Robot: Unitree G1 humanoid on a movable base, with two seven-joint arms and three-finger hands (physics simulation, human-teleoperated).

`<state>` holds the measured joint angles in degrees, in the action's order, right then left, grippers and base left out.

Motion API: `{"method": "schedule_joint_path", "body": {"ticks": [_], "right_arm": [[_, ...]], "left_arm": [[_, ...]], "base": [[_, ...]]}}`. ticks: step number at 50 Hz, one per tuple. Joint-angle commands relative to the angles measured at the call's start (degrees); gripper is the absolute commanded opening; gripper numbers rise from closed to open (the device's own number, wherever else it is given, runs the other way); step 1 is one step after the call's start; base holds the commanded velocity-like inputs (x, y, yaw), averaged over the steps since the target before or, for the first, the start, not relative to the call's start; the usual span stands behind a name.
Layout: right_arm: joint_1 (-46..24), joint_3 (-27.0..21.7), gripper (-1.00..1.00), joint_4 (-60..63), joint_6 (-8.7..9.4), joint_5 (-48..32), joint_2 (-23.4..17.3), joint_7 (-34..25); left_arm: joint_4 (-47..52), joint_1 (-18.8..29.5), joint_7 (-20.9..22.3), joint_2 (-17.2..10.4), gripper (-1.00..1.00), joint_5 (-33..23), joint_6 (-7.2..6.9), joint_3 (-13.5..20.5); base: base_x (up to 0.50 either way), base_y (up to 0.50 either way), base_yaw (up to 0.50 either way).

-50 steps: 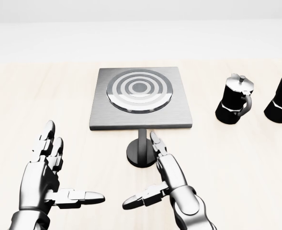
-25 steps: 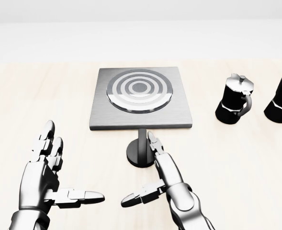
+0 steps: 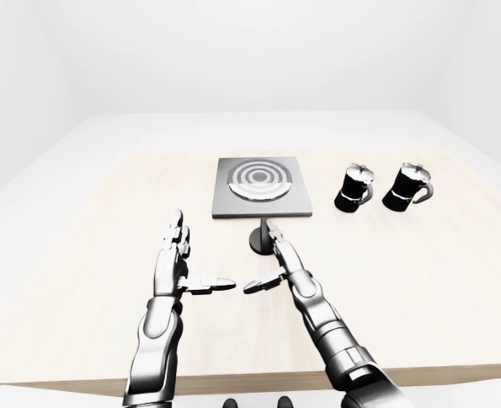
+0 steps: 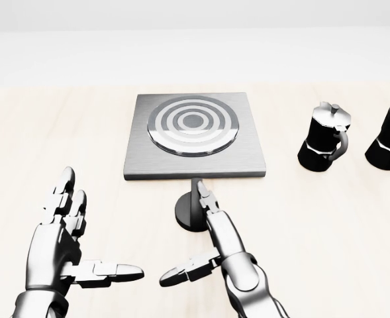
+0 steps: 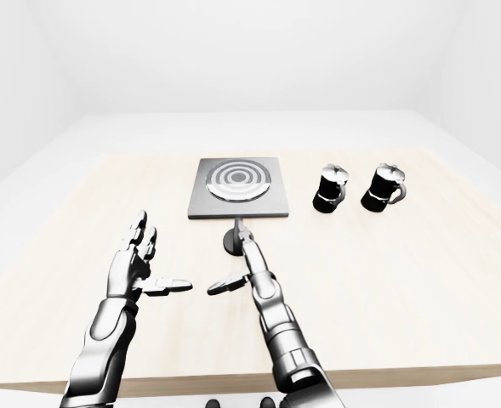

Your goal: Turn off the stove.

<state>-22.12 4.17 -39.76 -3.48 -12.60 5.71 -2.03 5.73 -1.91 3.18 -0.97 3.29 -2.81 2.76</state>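
A: Square brushed-steel stove (image 4: 195, 136) with ringed burner is seen mid-table; its black round knob (image 4: 193, 211) sits just below. Right hand (image 4: 216, 248), fingers spread, is touching it. Left hand (image 4: 62, 242) open, idle.

B: Knob should be pinched squarely, then twisted. No writing is legible anywhere.

Head view looking moderately down, sitting close in front of stove (image 4: 193, 136). Your two eye views sitting farther off, sharing stove, both hands below it, whole table (image 3: 80, 255).
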Motion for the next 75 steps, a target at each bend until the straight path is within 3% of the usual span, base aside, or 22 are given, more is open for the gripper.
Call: {"method": "schedule_joint_path", "body": {"ticks": [1,6,18,22,26,27,30,33,35,42,43,48,75], "right_arm": [[0.4,2.1,1.00,-2.9,0.46,0.8,1.9,-2.1],[0.4,2.3,1.00,-3.4,0.16,0.6,2.1,-2.1],[0.8,2.8,1.00,-1.8,1.55,1.0,2.9,-3.0],[1.5,3.6,1.00,0.0,2.99,0.8,3.7,-3.0],[1.7,3.8,1.00,-0.4,2.61,0.7,3.8,-3.2],[1.9,3.4,1.00,0.2,3.69,1.6,3.9,-3.7],[2.1,3.6,1.00,1.1,4.10,1.5,3.7,-3.7],[3.9,4.2,1.00,6.5,7.55,2.7,4.0,-5.1],[5.2,4.7,1.00,10.0,8.48,3.6,4.1,-6.0],[7.9,6.7,1.00,18.9,8.48,5.2,4.3,-7.2],[8.1,7.1,1.00,20.3,8.48,5.2,4.4,-7.3],[8.3,8.1,1.00,23.1,8.48,5.5,4.5,-7.2],[6.7,6.9,1.00,20.9,8.48,6.0,4.1,-6.6]], "left_arm": [[-0.6,0.2,0.0,0.0,1.00,0.1,0.30,0.1],[0.0,0.2,0.0,0.0,1.00,0.2,-0.12,0.0],[-0.3,0.6,-0.1,-0.1,1.00,0.1,-0.18,0.1],[-0.6,0.8,-0.1,-0.1,1.00,0.6,-0.41,0.3],[-0.1,0.7,0.0,-0.2,1.00,0.7,-0.62,0.4],[-0.5,0.7,-0.1,-0.2,1.00,0.8,-0.35,0.6],[-0.1,0.6,-0.1,-0.2,1.00,0.8,-0.63,0.5],[-0.5,0.8,-0.2,-0.2,1.00,0.9,-0.48,0.6],[-0.3,0.8,-0.2,-0.2,1.00,1.1,-0.63,0.8],[-1.2,1.3,-0.7,-0.3,1.00,1.3,-0.27,1.2],[-0.7,1.2,-0.7,-0.3,1.00,1.7,-0.98,1.3],[-0.3,1.0,-0.8,-0.4,1.00,1.8,-0.97,1.3],[0.0,0.7,-0.6,-0.3,1.00,1.7,-0.79,1.2]], "base": [[0.01,0.00,0.00],[0.00,0.00,0.00],[0.00,0.00,0.00],[0.00,0.00,0.00],[0.00,0.00,0.00],[0.00,0.00,0.00],[0.00,0.00,0.00],[0.00,0.00,0.00],[0.00,0.00,0.00],[0.00,0.00,0.00],[0.00,0.00,0.00],[0.00,0.00,0.00],[0.00,0.00,0.00]]}}
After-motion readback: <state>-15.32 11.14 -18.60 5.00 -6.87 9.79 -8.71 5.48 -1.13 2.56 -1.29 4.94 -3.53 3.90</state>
